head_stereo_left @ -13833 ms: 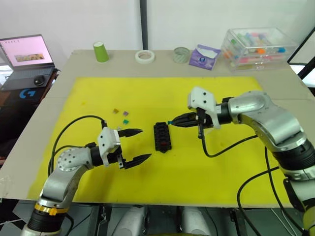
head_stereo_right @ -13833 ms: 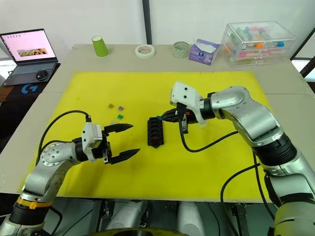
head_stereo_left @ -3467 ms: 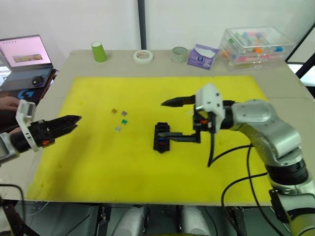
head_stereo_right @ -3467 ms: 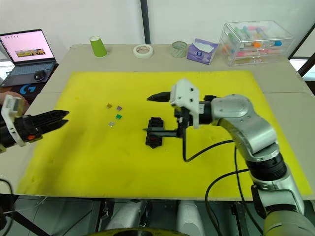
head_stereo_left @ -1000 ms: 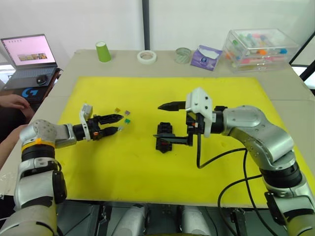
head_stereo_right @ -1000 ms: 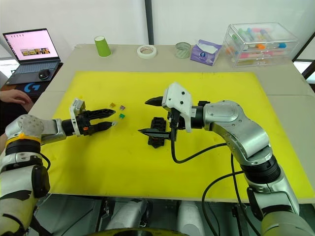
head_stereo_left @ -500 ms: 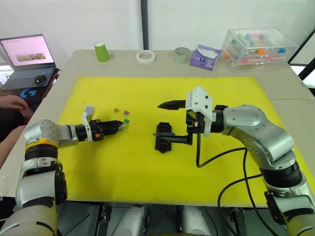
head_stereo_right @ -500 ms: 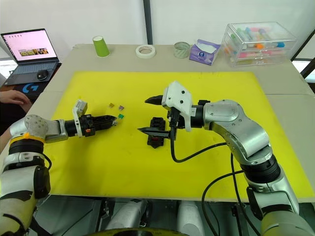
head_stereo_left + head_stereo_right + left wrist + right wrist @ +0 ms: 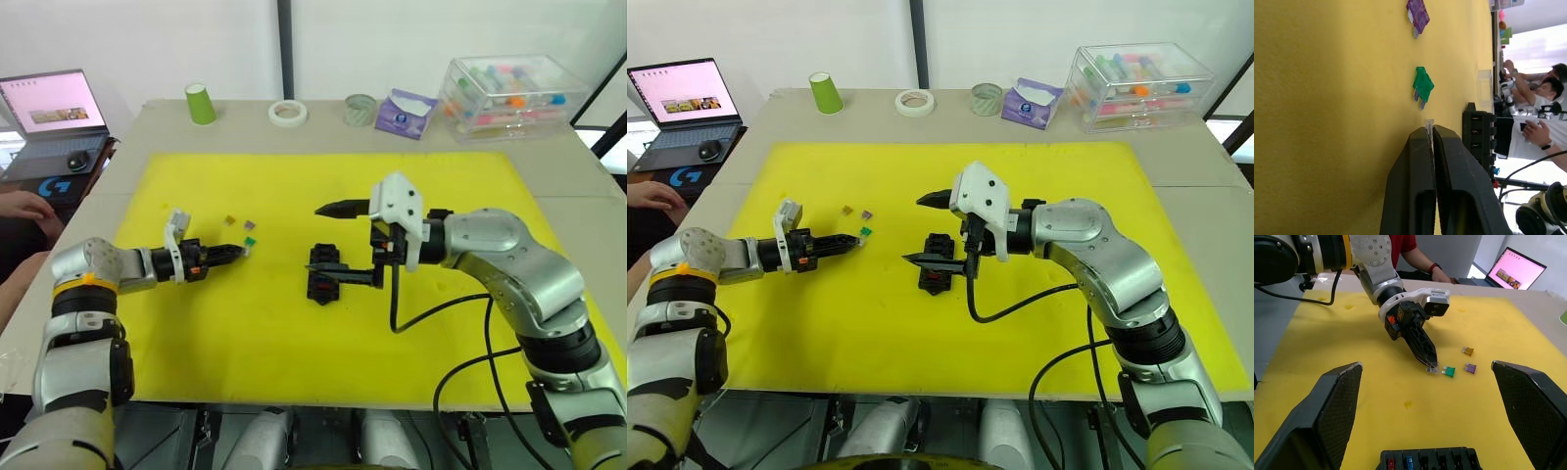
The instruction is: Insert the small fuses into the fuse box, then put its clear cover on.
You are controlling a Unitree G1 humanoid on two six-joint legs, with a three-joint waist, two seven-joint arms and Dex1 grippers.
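Now left gripper [image 9: 1429,133] pinching clear fuse [image 9: 1428,123], blades up-frame. Right gripper [image 9: 326,242] spread over fuse box [image 9: 324,272], long axis running up-down mid-frame.

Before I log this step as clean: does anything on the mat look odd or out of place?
Nothing looks damaged. The fuse box sits flat, three fuses lie loose on the yellow mat, and the left gripper pinches a pale fuse.

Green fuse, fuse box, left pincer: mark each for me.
green fuse [image 9: 1423,83], left wrist view, on its plastic body.
fuse box [image 9: 1431,460], right wrist view, on its slotted top face.
left pincer [image 9: 1429,128], left wrist view, at its closed fingertips.
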